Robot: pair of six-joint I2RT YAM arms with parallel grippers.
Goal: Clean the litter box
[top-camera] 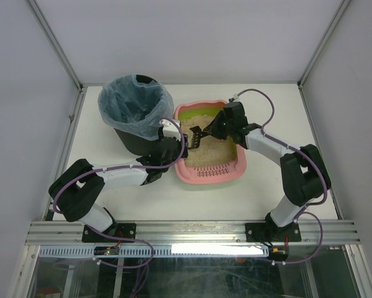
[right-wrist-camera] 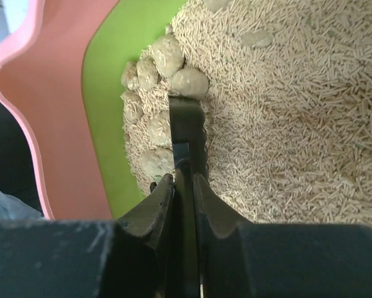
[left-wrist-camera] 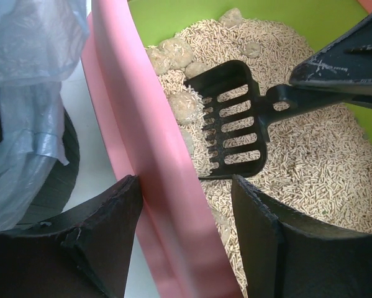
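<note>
Left pincer (left-wrist-camera: 186, 186) grips the litter box (left-wrist-camera: 127, 93) left wall, I'd say to brace it mid-desk (top-camera: 173, 198), right of the bin (top-camera: 136, 105). Right pincer (right-wrist-camera: 182, 180) is clenched on the scoop (left-wrist-camera: 235, 118), blade beside the clumps (right-wrist-camera: 167, 56) (hugging that wall), ready to rake.

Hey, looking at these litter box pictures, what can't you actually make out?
Bottom of the bin: top view, the blue bag lining covers it.
Handle end of the scoop: both wrist views, the right gripper closes over it.
Hold of the left gripper: left wrist view, its fingers straddle the litter box rim, but whether they touch is hidden.
</note>
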